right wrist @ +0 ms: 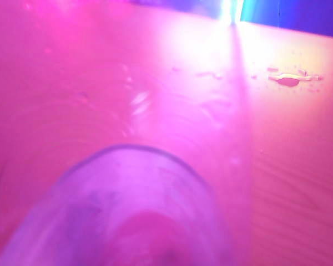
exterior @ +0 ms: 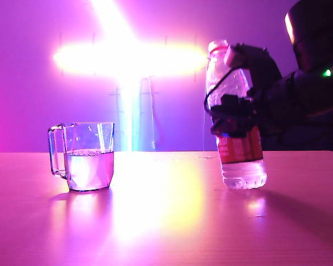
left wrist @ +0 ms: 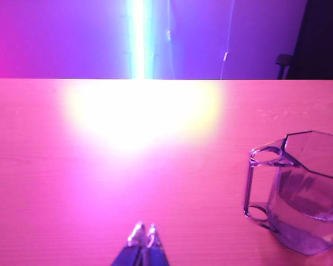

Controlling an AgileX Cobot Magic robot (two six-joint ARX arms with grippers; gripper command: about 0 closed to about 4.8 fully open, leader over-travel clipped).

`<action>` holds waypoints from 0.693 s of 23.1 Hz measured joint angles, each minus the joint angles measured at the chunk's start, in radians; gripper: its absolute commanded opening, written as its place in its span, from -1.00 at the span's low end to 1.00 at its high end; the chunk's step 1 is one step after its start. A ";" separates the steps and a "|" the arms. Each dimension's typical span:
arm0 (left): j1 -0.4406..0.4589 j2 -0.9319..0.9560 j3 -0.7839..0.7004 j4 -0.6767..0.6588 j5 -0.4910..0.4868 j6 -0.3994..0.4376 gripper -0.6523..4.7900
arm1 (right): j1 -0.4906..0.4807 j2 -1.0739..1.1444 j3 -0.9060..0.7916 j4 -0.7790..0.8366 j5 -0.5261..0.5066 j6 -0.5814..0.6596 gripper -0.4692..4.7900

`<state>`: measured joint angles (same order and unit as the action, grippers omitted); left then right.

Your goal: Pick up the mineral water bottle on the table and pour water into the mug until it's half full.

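1. Exterior view: we see the right gripper (exterior: pixel 241 113) opening around the mineral water bottle (exterior: pixel 237 119) at mid-body, above the label. The bottle is nearly upright, its base at or just above the table (exterior: pixel 166 221). The mug (exterior: pixel 84 156) stands well apart, roughly half full, so we judge pouring complete.
2. Left wrist view: the left gripper (left wrist: pixel 144 235) has its fingers together, empty, near the mug (left wrist: pixel 299 191).
3. Right wrist view: the bottle (right wrist: pixel 127 216) fills the foreground, directly at the hand; spilled drops (right wrist: pixel 291 79) lie beyond.

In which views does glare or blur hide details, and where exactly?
Exterior view: a yellow-white glare behind the mug spills onto the table; the right gripper, on the mineral water bottle, is a dark silhouette. Left wrist view: glare washes the mid-table. Right wrist view: the bottle is blurred.
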<state>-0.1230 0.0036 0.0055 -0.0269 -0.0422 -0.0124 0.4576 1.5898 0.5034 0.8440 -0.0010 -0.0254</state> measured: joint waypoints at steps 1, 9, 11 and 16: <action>0.000 0.000 0.000 0.000 0.000 0.000 -0.77 | 0.000 0.002 0.002 0.003 0.000 0.007 0.45; 0.000 0.000 0.000 0.000 0.000 0.000 -0.77 | 0.000 0.003 -0.016 0.024 0.000 0.022 0.91; 0.000 0.000 0.000 0.000 0.000 0.000 -0.77 | 0.000 -0.007 -0.037 0.030 0.000 0.026 1.00; 0.000 0.000 0.000 0.000 0.000 0.000 -0.77 | 0.000 -0.071 -0.119 0.029 0.000 0.033 1.00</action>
<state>-0.1226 0.0036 0.0055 -0.0269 -0.0422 -0.0124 0.4576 1.5188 0.3840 0.8726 -0.0010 0.0078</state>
